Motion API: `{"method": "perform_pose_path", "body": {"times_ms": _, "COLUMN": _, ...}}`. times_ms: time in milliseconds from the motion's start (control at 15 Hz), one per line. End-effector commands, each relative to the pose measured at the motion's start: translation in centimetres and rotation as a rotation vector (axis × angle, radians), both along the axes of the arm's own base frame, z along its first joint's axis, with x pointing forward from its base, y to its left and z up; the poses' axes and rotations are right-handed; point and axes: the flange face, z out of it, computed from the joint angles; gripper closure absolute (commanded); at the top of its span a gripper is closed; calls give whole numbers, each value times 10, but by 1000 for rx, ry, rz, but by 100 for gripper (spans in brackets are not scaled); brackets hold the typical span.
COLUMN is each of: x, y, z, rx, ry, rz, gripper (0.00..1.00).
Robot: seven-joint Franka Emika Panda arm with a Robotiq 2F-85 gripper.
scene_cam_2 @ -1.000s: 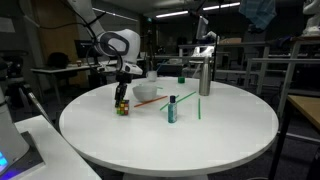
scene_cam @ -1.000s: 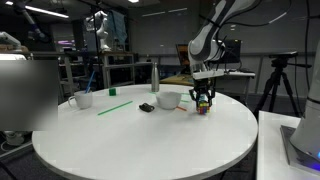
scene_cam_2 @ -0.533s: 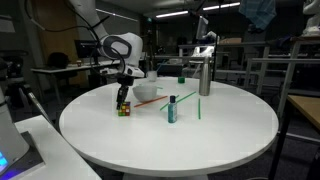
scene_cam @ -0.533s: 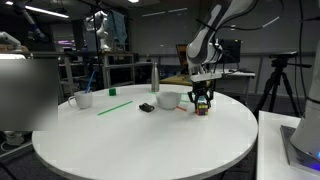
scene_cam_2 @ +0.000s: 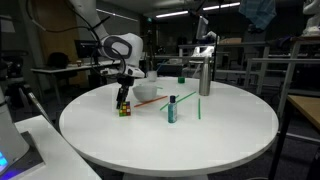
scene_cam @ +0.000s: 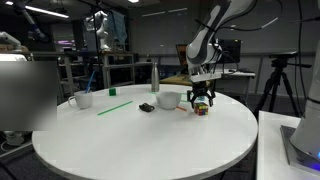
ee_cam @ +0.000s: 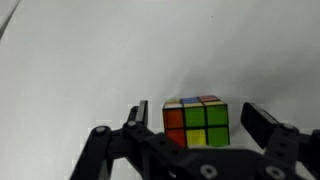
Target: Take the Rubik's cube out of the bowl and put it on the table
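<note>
The Rubik's cube (ee_cam: 198, 123) rests on the round white table (ee_cam: 90, 60), showing red, green and yellow squares in the wrist view. My gripper (ee_cam: 196, 122) is open, one finger standing on each side of the cube with a visible gap. In both exterior views the cube (scene_cam: 203, 109) (scene_cam_2: 124, 109) sits on the table just under the gripper (scene_cam: 203, 100) (scene_cam_2: 123, 98). The white bowl (scene_cam: 169, 100) (scene_cam_2: 146, 91) stands right beside it, with nothing visible inside.
A white mug (scene_cam: 82, 99), a green stick (scene_cam: 114, 107), a flat black object (scene_cam: 146, 107) and a tall bottle (scene_cam: 154, 77) stand on the table (scene_cam: 150, 140). A small teal bottle (scene_cam_2: 171, 108) and a metal flask (scene_cam_2: 204, 77) stand near the bowl.
The gripper has opened and let go of the cube, which now stands on the table. The arm has hardly moved.
</note>
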Motion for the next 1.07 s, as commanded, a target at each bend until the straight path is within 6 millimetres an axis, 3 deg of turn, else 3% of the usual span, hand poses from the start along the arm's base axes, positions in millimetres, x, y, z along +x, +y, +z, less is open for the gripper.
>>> {"method": "perform_pose_path", "body": {"times_ms": 0, "x": 1, "y": 0, "z": 32, "rx": 3, "ry": -20, "rz": 14, "gripper": 0}}
{"method": "perform_pose_path", "body": {"times_ms": 267, "x": -3, "y": 11, "z": 96, "rx": -9, "ry": -70, "rz": 48, "gripper": 0}}
{"method": "perform_pose_path", "body": {"times_ms": 733, "x": -24, "y": 56, "z": 252, "rx": 31, "ry": -175, "rz": 125, "gripper": 0}}
{"method": "perform_pose_path", "body": {"times_ms": 867, "x": -32, "y": 67, "z": 285, "rx": 42, "ry": -195, "rz": 154, "gripper": 0}}
{"method": "perform_pose_path", "body": {"times_ms": 933, "x": -35, "y": 72, "z": 299, "rx": 39, "ry": -212, "rz": 167, "gripper": 0}}
{"method": "perform_pose_path", "body": {"times_ms": 1000, "x": -30, "y": 64, "z": 276, "rx": 30, "ry": -202, "rz": 168, "gripper": 0}}
